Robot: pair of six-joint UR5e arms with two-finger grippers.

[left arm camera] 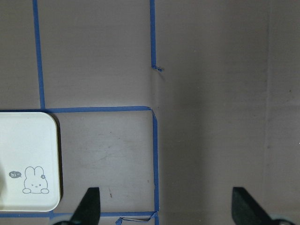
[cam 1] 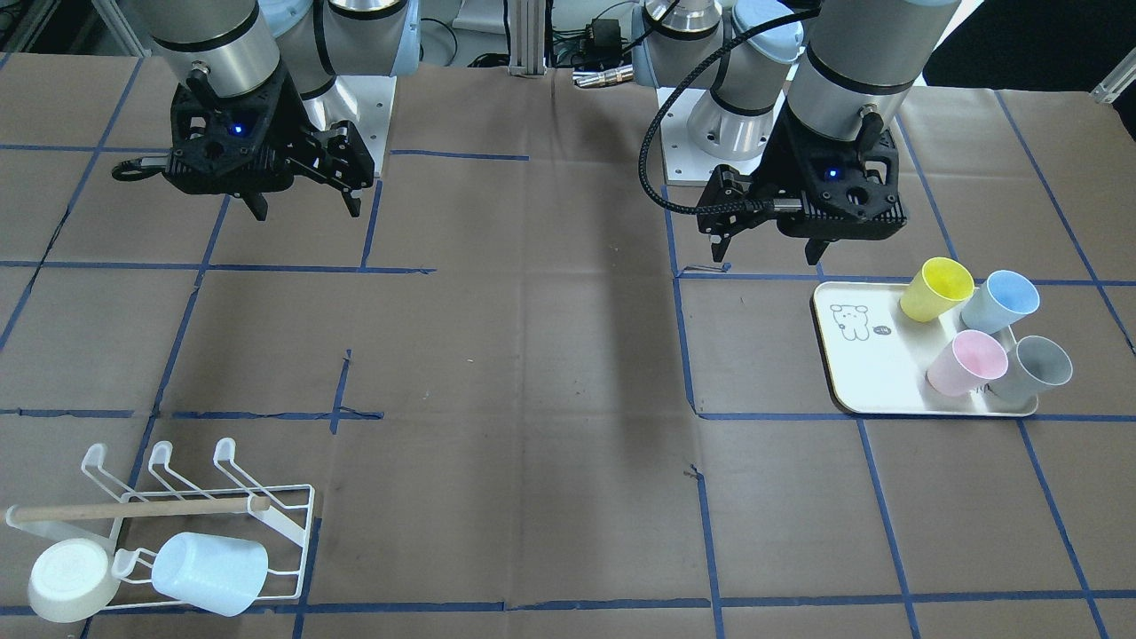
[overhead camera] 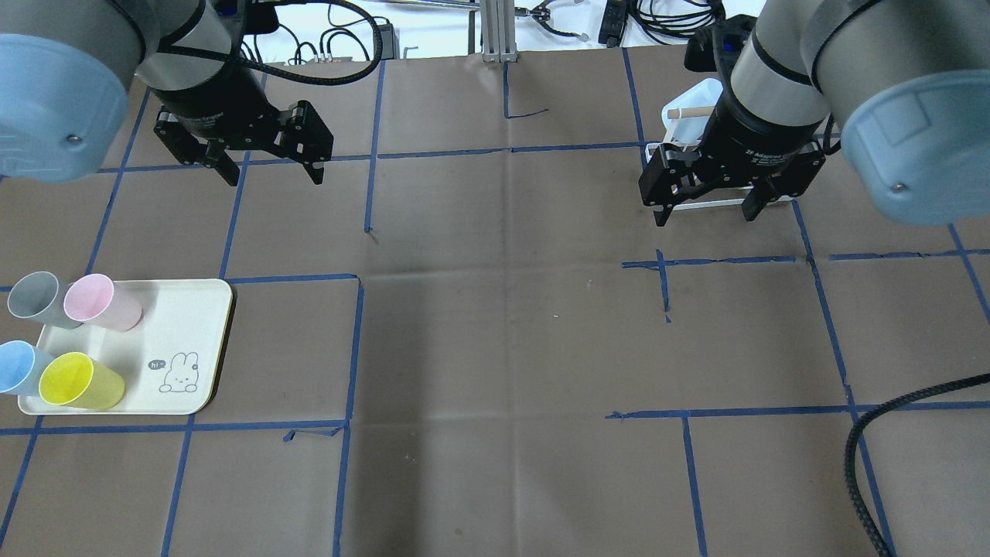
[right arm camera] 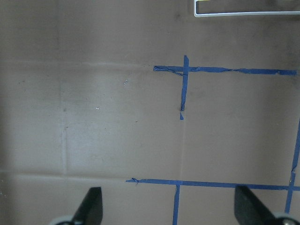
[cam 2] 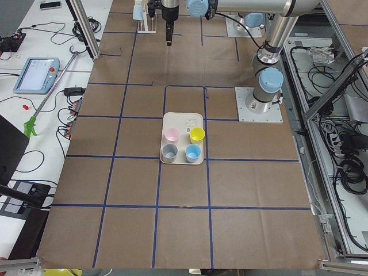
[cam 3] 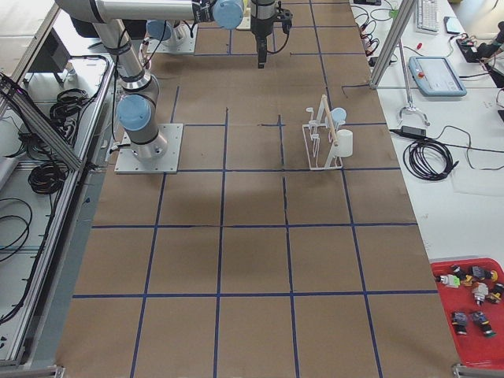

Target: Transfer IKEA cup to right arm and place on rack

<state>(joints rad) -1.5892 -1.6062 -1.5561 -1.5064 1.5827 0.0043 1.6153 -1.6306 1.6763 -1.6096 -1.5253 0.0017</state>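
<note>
Several IKEA cups stand on the cream tray [overhead camera: 197, 325]: yellow [overhead camera: 77, 381], blue [overhead camera: 17, 367], pink [overhead camera: 97, 302] and grey [overhead camera: 35, 296]. My left gripper [overhead camera: 275, 179] hangs open and empty above the table, beyond the tray and apart from the cups. My right gripper [overhead camera: 705, 218] is also open and empty, hovering high above the table, short of the rack [cam 1: 293, 510]. The white wire rack holds a pale-blue cup [cam 1: 211, 572] and a white cup [cam 1: 71, 579] on its prongs. In the overhead view the right arm hides most of the rack.
The table is covered in brown paper with blue tape lines. The tray corner [left arm camera: 28, 159] shows under the left gripper [left arm camera: 166, 206]. A rack edge [right arm camera: 243, 13] shows at the top of the right wrist view. Arm bases [cam 1: 373, 106] stand at the robot's side.
</note>
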